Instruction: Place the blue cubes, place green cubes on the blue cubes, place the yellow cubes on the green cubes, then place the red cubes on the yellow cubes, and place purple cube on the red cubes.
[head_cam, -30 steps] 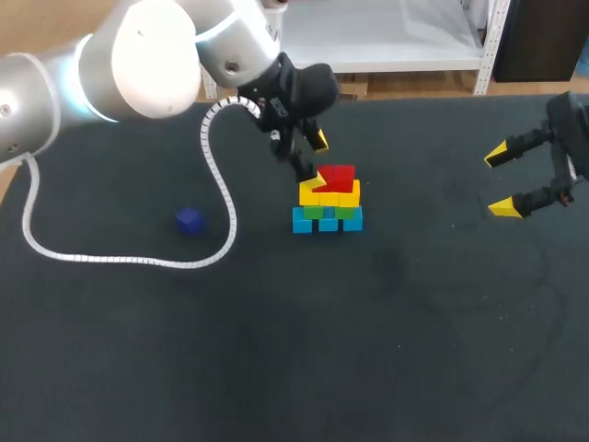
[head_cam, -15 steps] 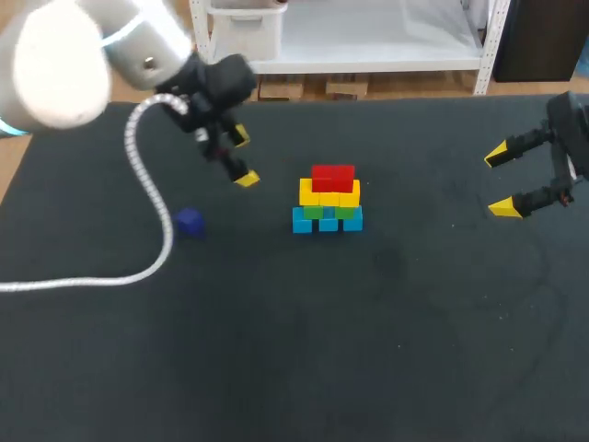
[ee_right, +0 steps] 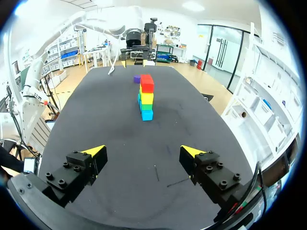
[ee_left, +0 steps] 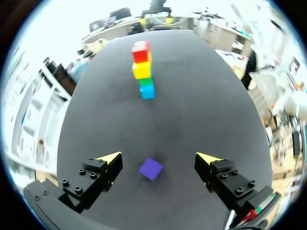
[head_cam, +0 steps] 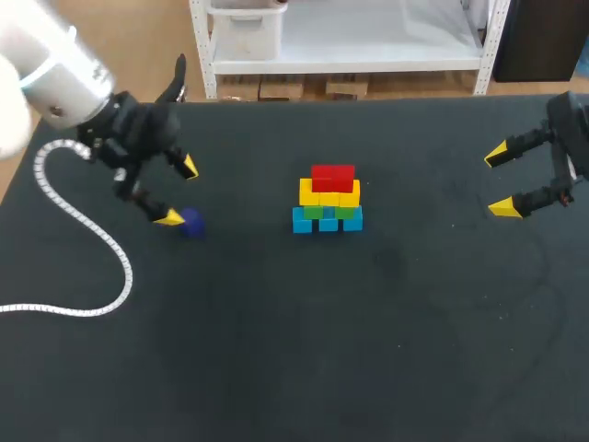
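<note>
The stack [head_cam: 328,197] already carries blue [head_cam: 328,221], green [head_cam: 327,212], yellow [head_cam: 329,194] and red [head_cam: 332,178] layers, so I judge the step in hand to be the last: fetching the purple cube [head_cam: 191,222] for the top. That cube sits alone on the table [head_cam: 368,350], well apart from the stack at its 9 o'clock in the head view. The left gripper [head_cam: 179,192] hangs over it with fingers spread wide and nothing in them. In the left wrist view the cube [ee_left: 151,168] shows between the fingers of the left gripper [ee_left: 159,158], touching neither and turned a little askew to them. The next move probably calls for a straight descent, perhaps a small wrist turn to square up on the cube's faces, then a close and lift. The right gripper [head_cam: 501,181] waits at the stack's 3 o'clock, well apart, equally wide open and empty; from its own view [ee_right: 143,151] the stack [ee_right: 146,99] stands far ahead. The surface is a matt black mat, flat and likely grippy. There is ample room around the cube for both fingers, though the red top is a narrow landing. The white cable [head_cam: 83,230] trails on the mat at the cube's 9 o'clock.
</note>
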You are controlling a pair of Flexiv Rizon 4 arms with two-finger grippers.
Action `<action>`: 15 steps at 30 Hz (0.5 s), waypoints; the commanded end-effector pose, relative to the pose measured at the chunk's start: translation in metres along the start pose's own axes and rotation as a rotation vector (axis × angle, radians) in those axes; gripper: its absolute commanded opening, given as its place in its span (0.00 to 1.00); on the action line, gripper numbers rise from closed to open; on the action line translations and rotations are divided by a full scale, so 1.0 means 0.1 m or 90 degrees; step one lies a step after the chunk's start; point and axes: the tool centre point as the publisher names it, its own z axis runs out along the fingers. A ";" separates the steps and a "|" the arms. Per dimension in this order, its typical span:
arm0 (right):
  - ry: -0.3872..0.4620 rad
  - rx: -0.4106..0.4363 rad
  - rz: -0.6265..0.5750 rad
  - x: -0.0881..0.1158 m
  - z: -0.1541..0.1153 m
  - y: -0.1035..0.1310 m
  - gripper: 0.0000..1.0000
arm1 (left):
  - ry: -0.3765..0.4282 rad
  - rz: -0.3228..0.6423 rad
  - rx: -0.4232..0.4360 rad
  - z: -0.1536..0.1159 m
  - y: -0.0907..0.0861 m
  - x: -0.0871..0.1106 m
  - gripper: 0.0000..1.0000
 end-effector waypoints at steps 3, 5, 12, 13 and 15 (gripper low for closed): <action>-0.002 0.000 0.000 0.00 0.01 -0.01 1.00 | -0.002 0.138 0.087 0.06 0.09 0.17 1.00; -0.002 0.000 0.000 0.00 0.01 -0.01 1.00 | 0.000 0.164 0.099 0.07 0.11 0.19 1.00; -0.002 0.000 0.000 0.00 0.01 -0.01 1.00 | 0.035 0.243 0.151 0.24 0.15 0.25 1.00; -0.002 0.000 0.000 0.00 0.01 -0.01 1.00 | 0.033 0.240 0.151 0.27 0.15 0.25 1.00; -0.002 0.000 0.000 0.00 0.01 -0.01 1.00 | 0.028 0.253 0.158 0.33 0.16 0.26 1.00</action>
